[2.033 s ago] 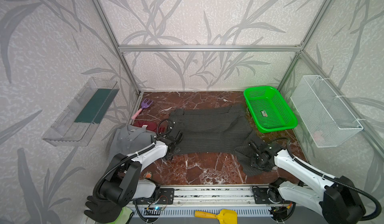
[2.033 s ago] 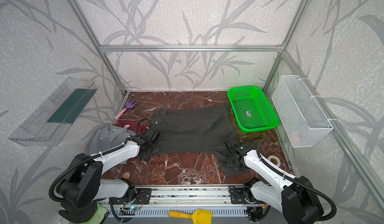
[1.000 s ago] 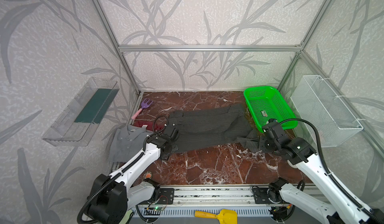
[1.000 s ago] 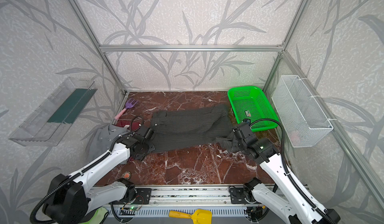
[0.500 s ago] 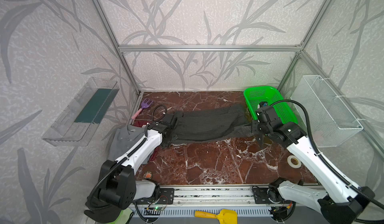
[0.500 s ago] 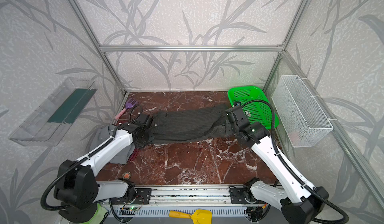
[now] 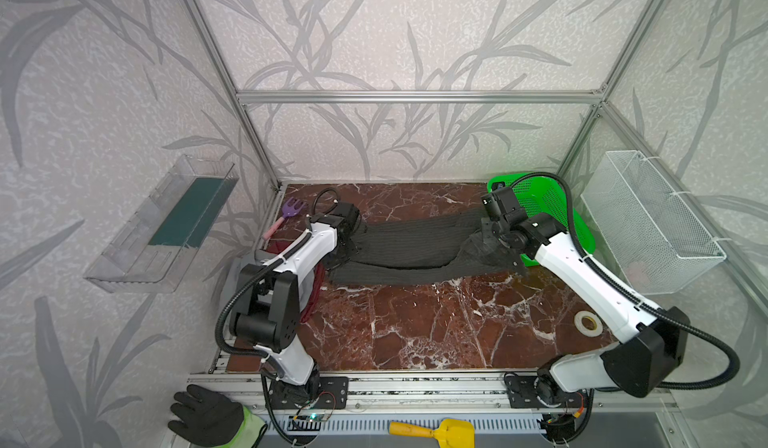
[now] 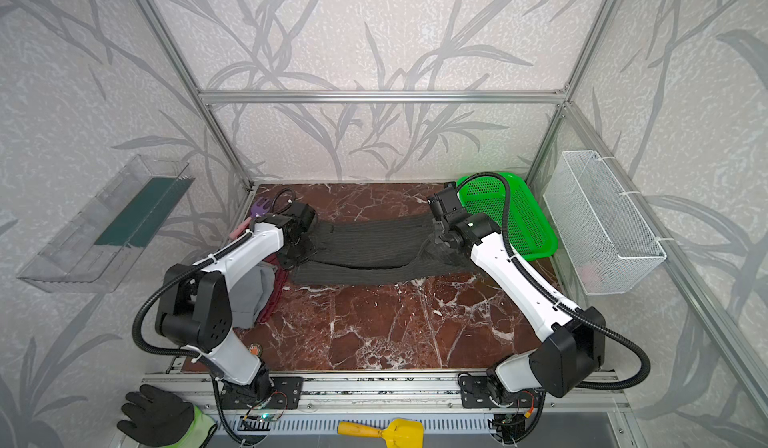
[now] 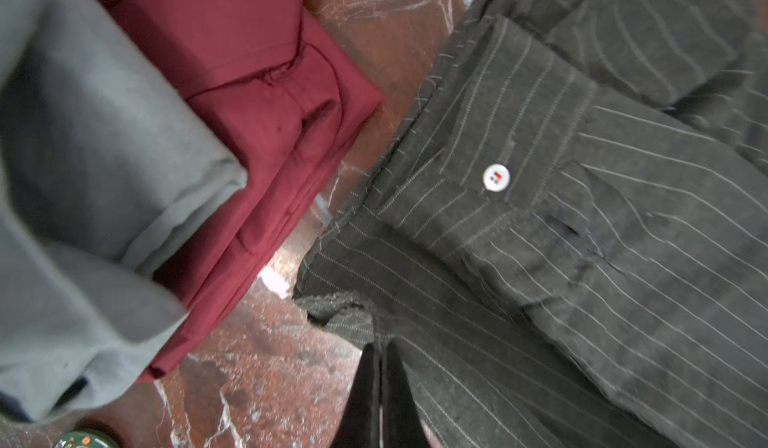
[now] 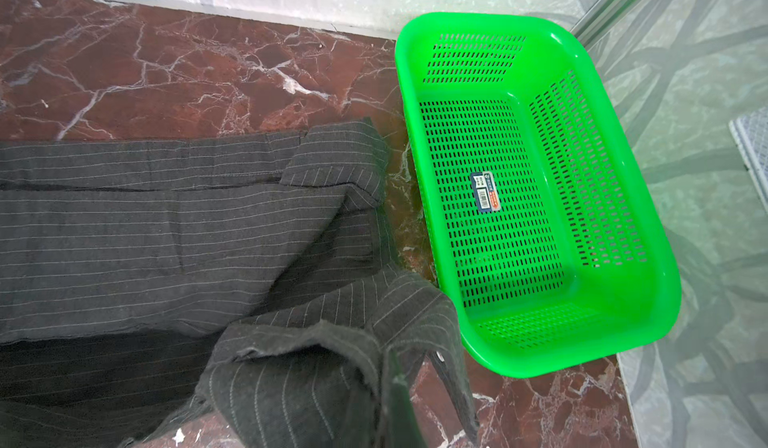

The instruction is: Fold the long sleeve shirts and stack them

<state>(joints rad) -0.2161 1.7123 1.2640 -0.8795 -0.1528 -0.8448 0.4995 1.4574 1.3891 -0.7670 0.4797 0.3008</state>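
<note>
Three long sleeve shirts share the marble table (image 7: pixel 415 333). The largest, a charcoal pinstriped shirt (image 7: pixel 407 250) (image 8: pixel 365 254), lies on the far half of the table with its long axis running left to right. A buttoned cuff (image 9: pixel 494 175) sits at its left end. A pointed flap that looks like the collar (image 10: pixel 332 163) lies at its right end, just beside the single green basket (image 10: pixel 648 233).

Two grippers pinch the garment, one at each end. The left gripper (image 9: pixel 380 350) is clenched on a corner of the striped cloth at the left edge. The right gripper (image 10: pixel 395 367) is clamped on a bunched fold at the right end, lifted off the table.

The other two shirts are piled at the left edge, the grey shirt (image 9: pixel 83 134) (image 8: pixel 253 296) on top of the dark red shirt (image 9: pixel 257 92). A strip of bare marble separates that pile from the pinstripes.

One purple toy fork (image 7: pixel 291 209) lies in the far left corner, and one roll of tape (image 7: pixel 588 324) sits near the right arm. One white wire basket (image 7: pixel 648 217) hangs on the right wall and one clear tray (image 7: pixel 166 225) on the left. One yellow scoop (image 7: pixel 440 431) and one black glove (image 7: pixel 208 414) lie beyond the near rail.
</note>
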